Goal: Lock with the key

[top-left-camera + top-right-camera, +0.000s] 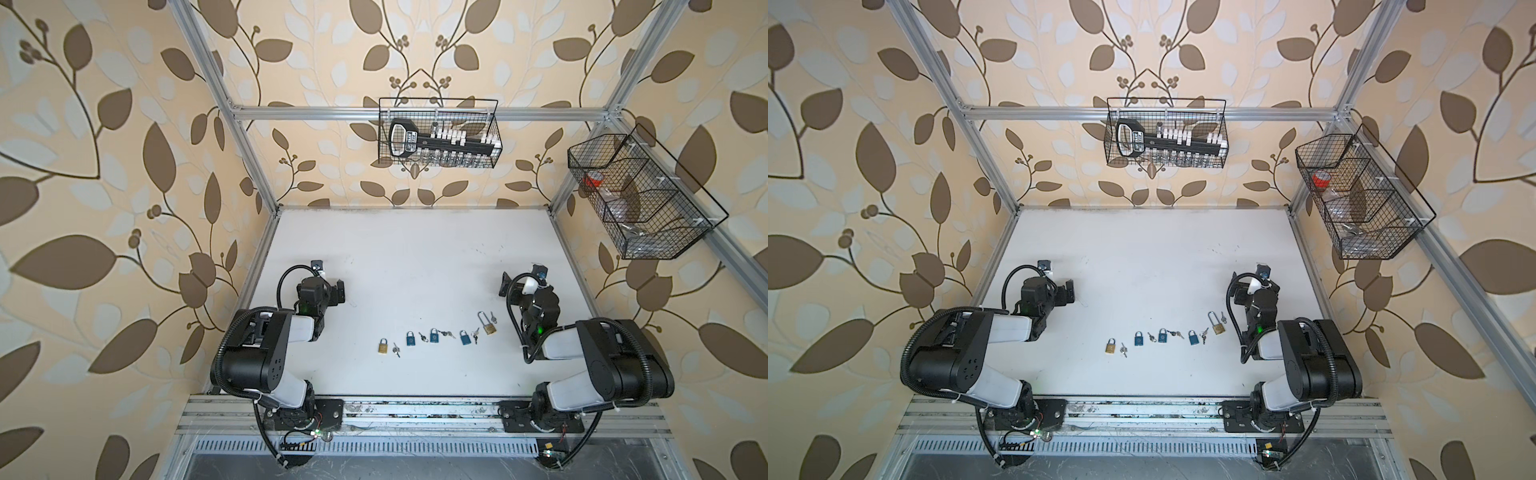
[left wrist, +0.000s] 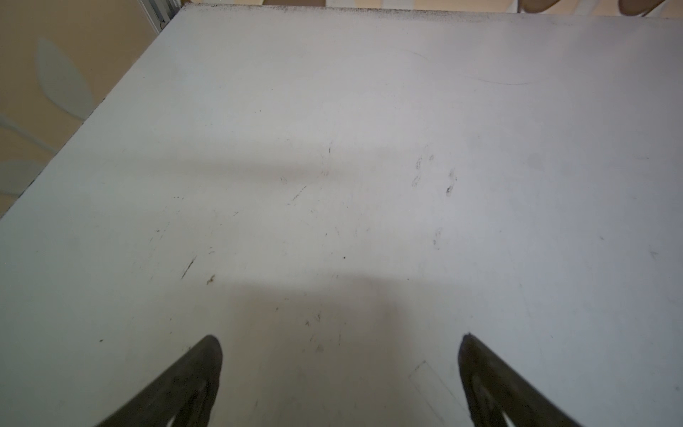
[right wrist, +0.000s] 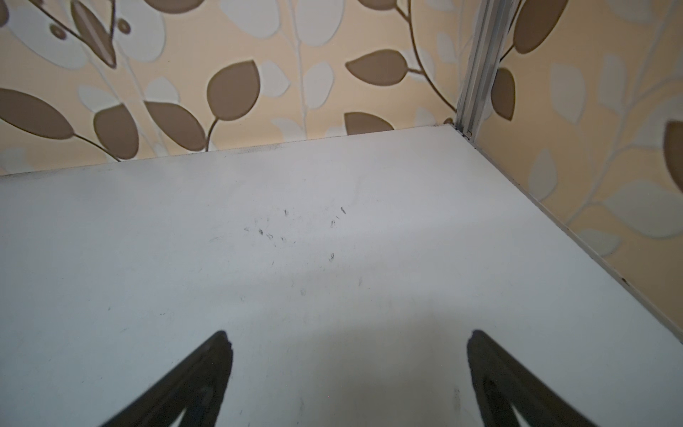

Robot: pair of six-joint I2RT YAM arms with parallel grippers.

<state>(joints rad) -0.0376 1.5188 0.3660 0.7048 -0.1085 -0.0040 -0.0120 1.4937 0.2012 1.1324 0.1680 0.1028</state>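
Several small padlocks lie in a row on the white table (image 1: 415,257), each with a key beside it. At the left end of the row is a brass padlock (image 1: 383,346) (image 1: 1110,345) with its key (image 1: 397,351). Blue padlocks (image 1: 410,339) fill the middle. A long-shackle brass padlock (image 1: 488,325) (image 1: 1217,325) and its key (image 1: 493,318) end the row on the right. My left gripper (image 1: 340,291) (image 2: 340,338) hovers open, back and left of the row. My right gripper (image 1: 507,284) (image 3: 349,334) is open, just behind the row's right end. Both wrist views show only bare table.
A wire basket (image 1: 438,133) hangs on the back rail, holding a big black key-shaped object and small bottles. Another wire basket (image 1: 640,195) on the right wall holds a red roll. Aluminium frame posts (image 1: 253,166) stand at the table's corners.
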